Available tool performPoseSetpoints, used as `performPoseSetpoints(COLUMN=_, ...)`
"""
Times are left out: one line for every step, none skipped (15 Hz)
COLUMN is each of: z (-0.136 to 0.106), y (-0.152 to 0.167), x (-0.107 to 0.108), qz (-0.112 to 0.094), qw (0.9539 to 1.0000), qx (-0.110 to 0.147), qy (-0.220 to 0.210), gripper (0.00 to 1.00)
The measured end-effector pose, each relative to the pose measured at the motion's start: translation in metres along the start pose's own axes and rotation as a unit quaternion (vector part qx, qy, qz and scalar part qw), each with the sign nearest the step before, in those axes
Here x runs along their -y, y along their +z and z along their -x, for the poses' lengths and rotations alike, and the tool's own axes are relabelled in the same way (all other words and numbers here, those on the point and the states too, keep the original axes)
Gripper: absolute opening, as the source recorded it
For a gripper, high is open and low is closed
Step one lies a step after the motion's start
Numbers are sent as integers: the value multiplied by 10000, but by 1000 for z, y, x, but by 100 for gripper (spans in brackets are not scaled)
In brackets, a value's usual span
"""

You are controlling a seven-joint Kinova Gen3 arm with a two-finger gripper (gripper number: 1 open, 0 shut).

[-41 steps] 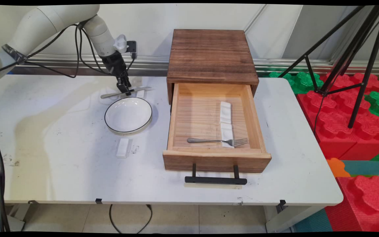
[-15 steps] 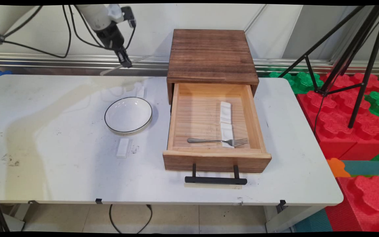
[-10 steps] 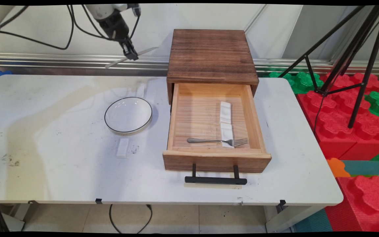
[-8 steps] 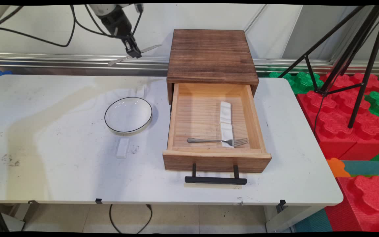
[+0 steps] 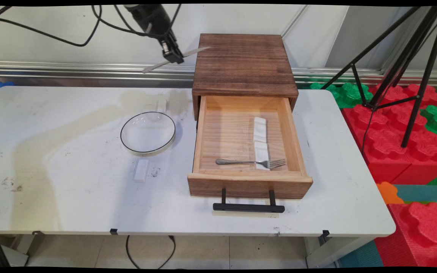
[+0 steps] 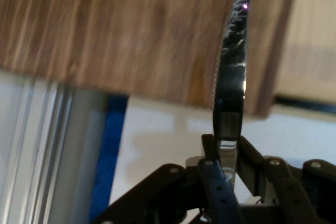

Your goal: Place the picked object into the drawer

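Observation:
My gripper (image 5: 176, 57) hangs high above the table's back edge, just left of the dark wooden cabinet (image 5: 243, 62), and is shut on a metal table knife (image 5: 176, 60). The knife lies across the fingers, its blade tip reaching toward the cabinet top. In the hand view the blade (image 6: 232, 72) rises from between the fingers (image 6: 224, 182) against the cabinet's brown wood (image 6: 131, 30). Below and to the right, the cabinet's drawer (image 5: 247, 182) stands pulled open, holding a fork (image 5: 250, 162) and two white rests (image 5: 260, 140).
A white black-rimmed bowl (image 5: 148, 133) sits on the table left of the drawer. A small white rest (image 5: 141, 170) lies in front of it and another (image 5: 161, 105) behind it. Tripod legs (image 5: 404, 68) and red and green foam blocks (image 5: 400, 125) stand off the table's right side.
The gripper lifted the knife off the table behind the bowl, rose high, then carried it rightward toward the cabinet's left side.

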Motion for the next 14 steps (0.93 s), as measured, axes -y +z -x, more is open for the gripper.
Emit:
performPoseSetpoints(z=-9, y=-2, x=-8, qz=44, qw=10000, qx=-49, qy=65, gripper=0)
performPoseSetpoints(z=-19, y=-5, x=-17, qz=98, qw=9998, qx=-106, qy=138, gripper=0)
performPoseSetpoints(z=-28, y=-6, x=-26, qz=156, qw=9995, qx=-160, qy=204, gripper=0)
performPoseSetpoints(z=-37, y=-6, x=-34, qz=208, qw=9992, qx=-205, qy=260, gripper=0)
performPoseSetpoints(z=-42, y=-6, x=-39, qz=242, qw=9990, qx=-234, qy=298, gripper=0)
performPoseSetpoints(z=-52, y=-5, x=-48, qz=299, qw=9985, qx=-283, qy=358, gripper=0)
performPoseSetpoints(z=-60, y=-4, x=-56, qz=346, qw=9981, qx=-320, qy=402, gripper=0)
performPoseSetpoints(z=-69, y=-3, x=-65, qz=396, qw=9975, qx=-362, qy=452, gripper=0)
performPoseSetpoints(z=-77, y=-1, x=-73, qz=443, qw=9970, qx=-398, qy=490, gripper=0)
performPoseSetpoints(z=-84, y=2, x=-80, qz=488, qw=9965, qx=-425, qy=521, gripper=0)
performPoseSetpoints(z=-92, y=6, x=-88, qz=534, qw=9960, qx=-454, qy=550, gripper=0)
performPoseSetpoints(z=-100, y=10, x=-95, qz=577, qw=9955, qx=-477, qy=578, gripper=0)
performPoseSetpoints(z=-106, y=15, x=-101, qz=608, qw=9951, qx=-494, qy=595, gripper=0)
performPoseSetpoints(z=-112, y=20, x=-107, qz=637, qw=9948, qx=-509, qy=611, gripper=0)
